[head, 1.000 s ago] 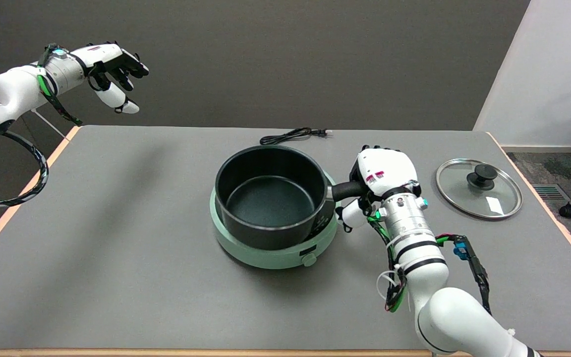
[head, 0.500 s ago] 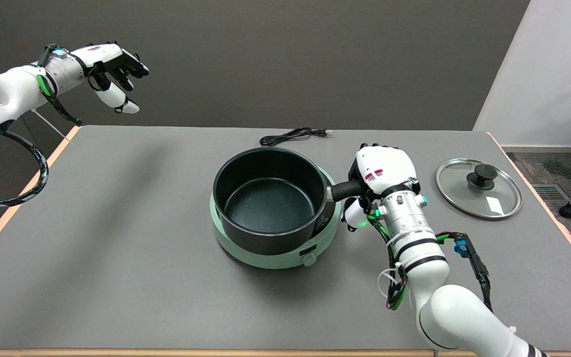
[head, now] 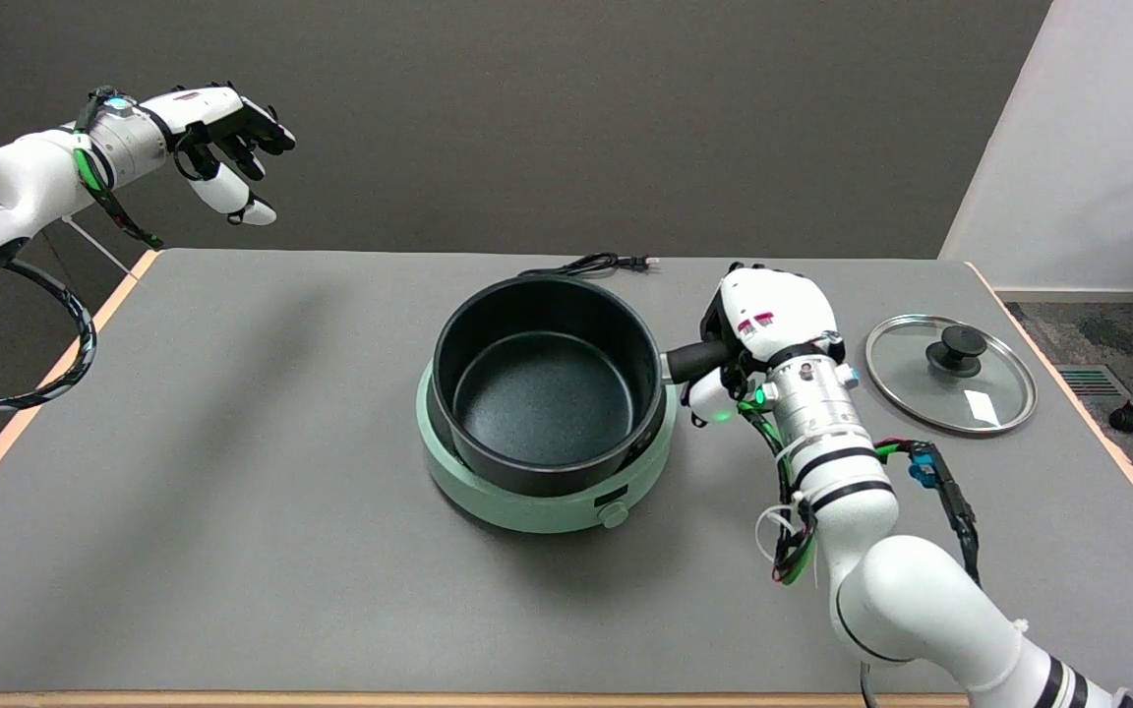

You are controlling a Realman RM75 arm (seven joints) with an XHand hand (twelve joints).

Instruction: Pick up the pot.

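The right hand (head: 773, 320) had its fingers wrapped around the handle of the black pot (head: 549, 383), grasping it. The pot sat over the round green hotplate (head: 537, 492) near the middle of the grey tabletop (head: 232, 442); I couldn't tell whether it touched. A glass lid (head: 950, 374) lay off to the right, a black cord (head: 581, 265) behind.

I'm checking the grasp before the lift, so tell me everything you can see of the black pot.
The round black pot looks like dark non-stick metal, deep, straight-walled, open and empty. It sits over the pale green round cooker base, seemingly tilted. Its short black handle points right, gripped by the right hand. Its lid is off.
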